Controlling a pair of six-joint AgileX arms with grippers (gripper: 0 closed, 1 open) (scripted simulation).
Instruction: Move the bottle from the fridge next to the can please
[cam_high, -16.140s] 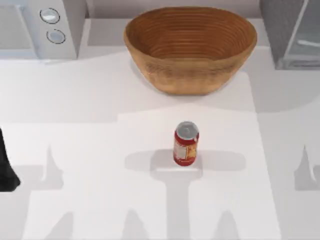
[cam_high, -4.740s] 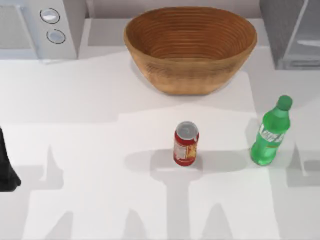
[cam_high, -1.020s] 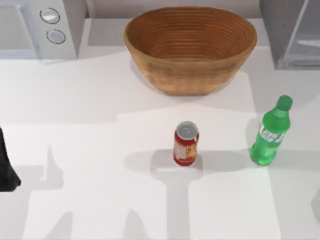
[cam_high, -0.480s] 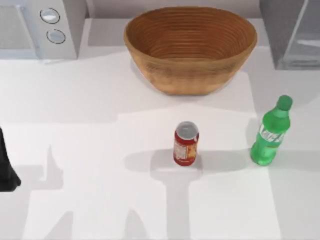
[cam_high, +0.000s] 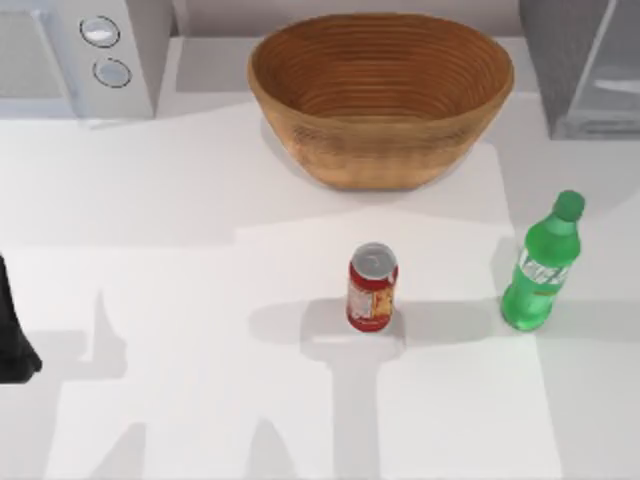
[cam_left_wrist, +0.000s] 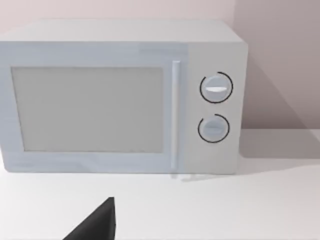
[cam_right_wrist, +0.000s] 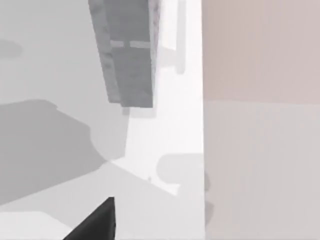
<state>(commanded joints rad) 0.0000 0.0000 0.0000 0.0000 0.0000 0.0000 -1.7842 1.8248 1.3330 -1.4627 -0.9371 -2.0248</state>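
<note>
Left claw: a dark wedge at the frame edge in the left wrist view, facing a white microwave w/ two round knobs; how far it is open can't be told, and nothing is seen in its hold. Left arm: a dark shape at the far left edge of the counter in the top view. Right claw: likewise a dark wedge in the right wrist view, opening can't be told; beyond it, the grey speckled fridge, seen at an angle, w/ counter and wall beside it.

Containers: one woven brown basket at back centre, interior bare as far as the top view shows. Fridge at back right corner, pale glassy door; contents can't be made out.

Counts: 1 bottle, 1 can, 1 basket, 1 microwave, 1 fridge.

Bottle: green, upright on the counter, out in front of the fridge, to the right of the can, apart from it, no contact. Can: red, upright, near centre, in front of the basket.
</note>
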